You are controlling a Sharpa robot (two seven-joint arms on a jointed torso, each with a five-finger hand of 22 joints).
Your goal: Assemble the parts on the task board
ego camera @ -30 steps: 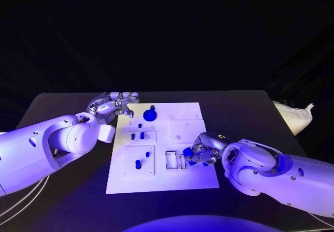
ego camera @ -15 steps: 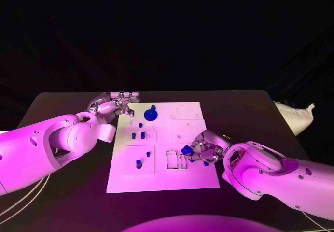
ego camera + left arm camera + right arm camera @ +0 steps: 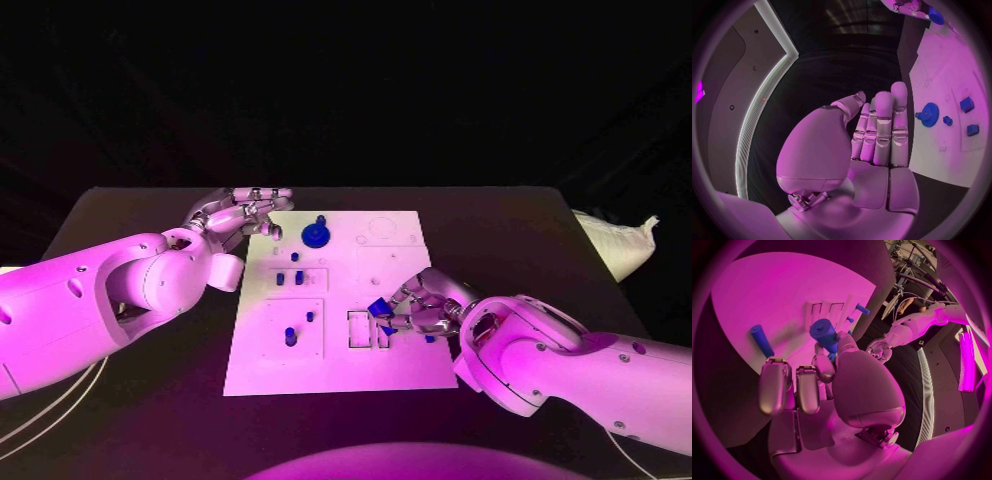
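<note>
The white task board (image 3: 332, 365) lies in the middle of the black table. My right hand (image 3: 421, 306) hovers over its right edge and pinches a short blue cylinder (image 3: 382, 308) (image 3: 824, 335) between thumb and finger, just beside the rectangular slots (image 3: 358, 330). A blue peg (image 3: 761, 340) stands upright on the board (image 3: 773, 285) near those fingers. My left hand (image 3: 238, 214) (image 3: 873, 145) rests at the board's far left corner, fingers straight and holding nothing. A blue gear (image 3: 315, 236) (image 3: 929, 111) stands close to it, with small blue parts (image 3: 286, 279) (image 3: 967, 104) beyond.
More small blue parts (image 3: 289, 338) sit in the board's near left panel. A white bag (image 3: 620, 245) lies off the table's right edge. Bare black table (image 3: 505, 230) runs along both sides of the board.
My right hand has shifted slightly toward the far side and the board's middle with the blue cylinder still in it. The left hand has stayed put.
</note>
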